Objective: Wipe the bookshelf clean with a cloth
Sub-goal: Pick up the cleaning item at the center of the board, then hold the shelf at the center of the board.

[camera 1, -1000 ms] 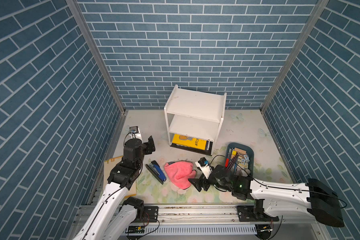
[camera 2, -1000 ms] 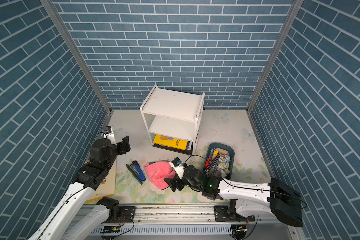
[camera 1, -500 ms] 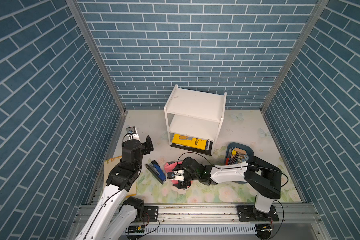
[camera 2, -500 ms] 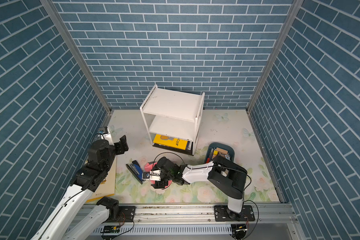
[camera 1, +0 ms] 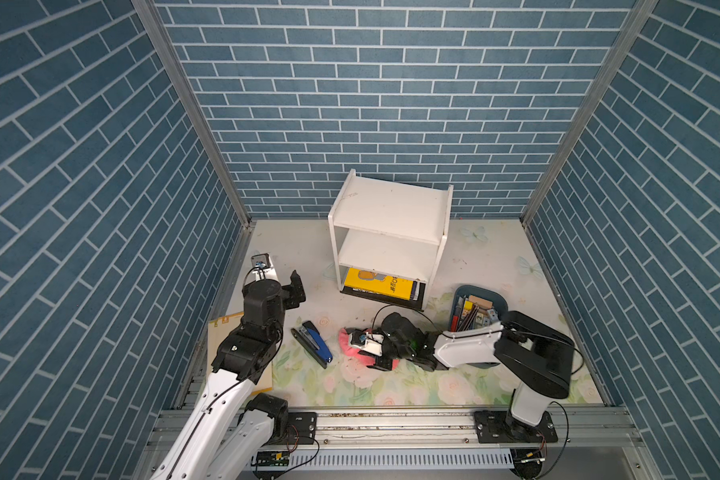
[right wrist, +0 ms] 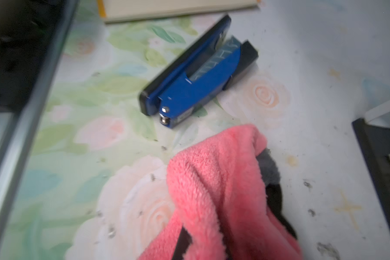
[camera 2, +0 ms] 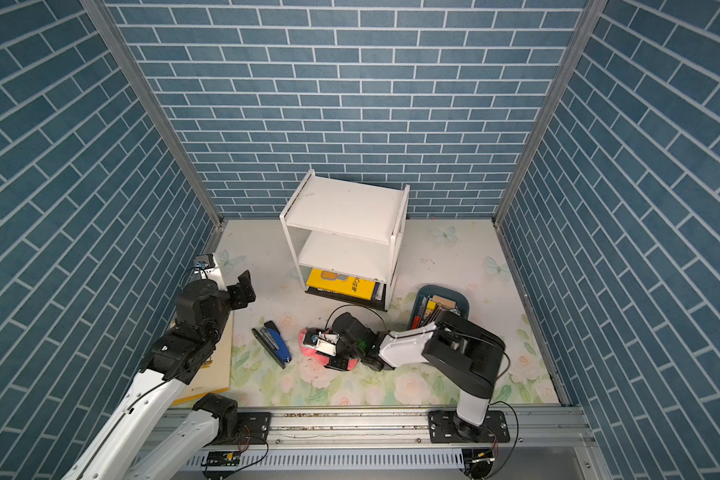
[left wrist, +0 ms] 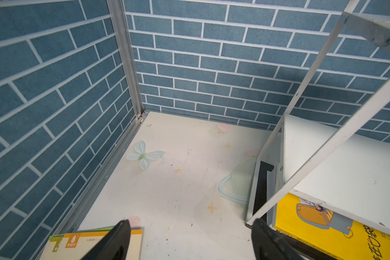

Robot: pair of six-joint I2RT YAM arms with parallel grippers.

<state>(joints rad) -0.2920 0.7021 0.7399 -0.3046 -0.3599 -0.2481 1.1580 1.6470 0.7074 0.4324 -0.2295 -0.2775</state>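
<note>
The white two-tier bookshelf (camera 1: 387, 208) (camera 2: 344, 208) stands at the back middle of the mat; its lower board (left wrist: 347, 162) shows in the left wrist view. The coral-pink cloth (camera 1: 346, 343) (camera 2: 308, 333) (right wrist: 216, 180) lies bunched on the mat in front of it. My right gripper (camera 1: 371, 353) (camera 2: 329, 351) is down on the cloth and shut on a fold; the pink pile hides its fingers in the right wrist view. My left gripper (camera 1: 296, 286) (camera 2: 244, 286) (left wrist: 190, 222) hovers open and empty left of the bookshelf.
A blue stapler (camera 1: 312, 343) (right wrist: 196, 74) lies just left of the cloth. A dark bin (camera 1: 500, 300) of stationery sits to the right, behind the right arm. A yellow book (camera 1: 377, 284) fills the shelf's bottom tray. Another book (camera 1: 225, 336) (left wrist: 77, 243) lies under the left arm.
My right arm swung left from beside the bin onto the cloth, and its jaws closed on it. The left arm barely moved.
</note>
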